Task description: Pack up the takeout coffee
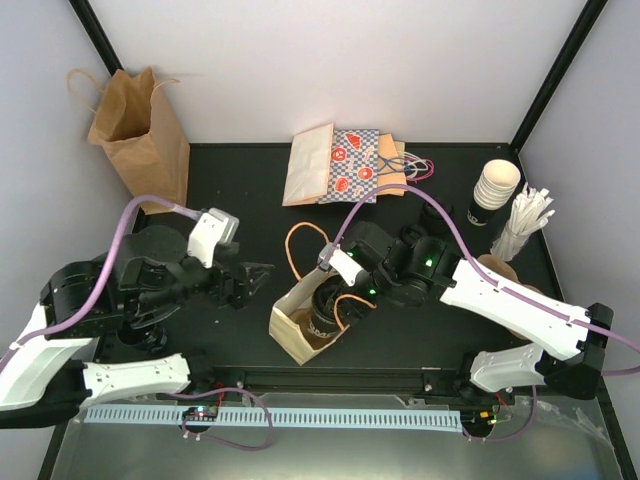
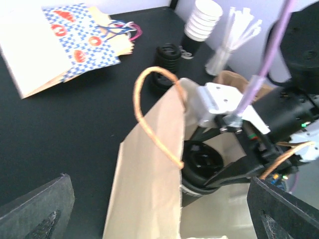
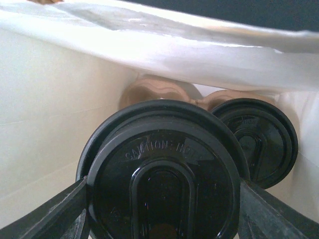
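**Q:** What is established from the top view?
**A:** A cream paper bag with orange rope handles [image 1: 292,335] is stood open on the black table [image 1: 230,190]. The right gripper [image 1: 335,308] is lowered into it. The left gripper [image 1: 258,277] is spread wide and released, just beside the bag. One stack of white paper cups [image 1: 496,185], one bundle of white sticks [image 1: 525,218] and one brown paper bag [image 1: 140,135] are counted.

**Q:** The left wrist view?
**A:** One black-lidded dark paper cup [image 2: 202,167] is seen inside the bag.

**Q:** The right wrist view?
**A:** Two lidded cups are counted inside. The nearer cup [image 3: 162,179] is grasped between the fingers [image 3: 50,214]; the second cup [image 3: 259,139] is seated just behind. Packing is judged nearly complete; release and withdrawal are left.
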`<state>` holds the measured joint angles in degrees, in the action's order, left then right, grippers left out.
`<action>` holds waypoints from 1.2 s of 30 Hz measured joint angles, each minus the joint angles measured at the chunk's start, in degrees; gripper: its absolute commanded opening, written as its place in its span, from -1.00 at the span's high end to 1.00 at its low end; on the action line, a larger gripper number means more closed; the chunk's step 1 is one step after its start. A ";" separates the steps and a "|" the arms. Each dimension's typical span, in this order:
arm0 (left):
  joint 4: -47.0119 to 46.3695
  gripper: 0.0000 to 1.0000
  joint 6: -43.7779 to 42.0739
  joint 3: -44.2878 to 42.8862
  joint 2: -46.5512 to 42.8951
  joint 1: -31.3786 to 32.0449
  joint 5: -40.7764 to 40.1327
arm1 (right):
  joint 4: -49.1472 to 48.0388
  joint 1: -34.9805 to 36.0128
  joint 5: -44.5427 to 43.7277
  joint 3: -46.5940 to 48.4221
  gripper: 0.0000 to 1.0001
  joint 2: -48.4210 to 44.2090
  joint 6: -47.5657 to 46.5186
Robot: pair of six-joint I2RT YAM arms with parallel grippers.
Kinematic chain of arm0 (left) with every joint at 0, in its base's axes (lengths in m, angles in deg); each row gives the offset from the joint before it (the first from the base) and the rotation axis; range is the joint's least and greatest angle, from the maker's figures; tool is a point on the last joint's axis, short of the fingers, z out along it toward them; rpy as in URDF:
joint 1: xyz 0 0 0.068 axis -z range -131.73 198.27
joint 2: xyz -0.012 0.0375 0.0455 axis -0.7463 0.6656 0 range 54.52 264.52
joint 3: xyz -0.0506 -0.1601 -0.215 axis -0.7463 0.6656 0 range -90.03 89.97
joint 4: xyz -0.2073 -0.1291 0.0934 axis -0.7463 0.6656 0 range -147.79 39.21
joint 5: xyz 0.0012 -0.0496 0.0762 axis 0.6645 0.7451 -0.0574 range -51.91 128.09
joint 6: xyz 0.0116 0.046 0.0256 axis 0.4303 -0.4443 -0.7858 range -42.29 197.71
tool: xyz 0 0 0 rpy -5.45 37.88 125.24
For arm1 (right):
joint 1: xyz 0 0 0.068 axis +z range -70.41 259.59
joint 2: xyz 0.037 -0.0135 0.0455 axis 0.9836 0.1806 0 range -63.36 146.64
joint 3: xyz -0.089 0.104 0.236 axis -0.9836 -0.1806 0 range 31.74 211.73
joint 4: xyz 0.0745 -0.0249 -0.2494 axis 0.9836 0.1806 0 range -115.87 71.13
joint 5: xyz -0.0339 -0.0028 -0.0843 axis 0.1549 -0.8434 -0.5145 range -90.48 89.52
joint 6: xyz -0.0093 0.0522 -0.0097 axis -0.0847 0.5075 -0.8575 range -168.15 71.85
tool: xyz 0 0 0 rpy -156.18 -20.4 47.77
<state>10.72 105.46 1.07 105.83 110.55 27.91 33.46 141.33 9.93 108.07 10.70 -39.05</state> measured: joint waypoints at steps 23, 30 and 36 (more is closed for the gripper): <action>5.27 -0.97 0.37 8.66 -2.95 -11.43 1.70 | 0.00 0.02 -0.02 0.00 0.10 0.00 -0.04; 2.86 -0.97 -1.73 10.16 -2.93 -14.91 8.17 | 0.00 0.02 -0.04 0.00 0.10 0.00 -0.22; 0.44 -0.82 -3.23 11.74 -0.63 -15.34 13.55 | 0.00 0.02 -0.07 0.00 0.10 0.00 -0.22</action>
<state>11.16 102.22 12.81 105.20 95.21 41.46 33.46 141.35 9.87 108.07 10.70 -39.27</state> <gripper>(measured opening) 0.950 0.739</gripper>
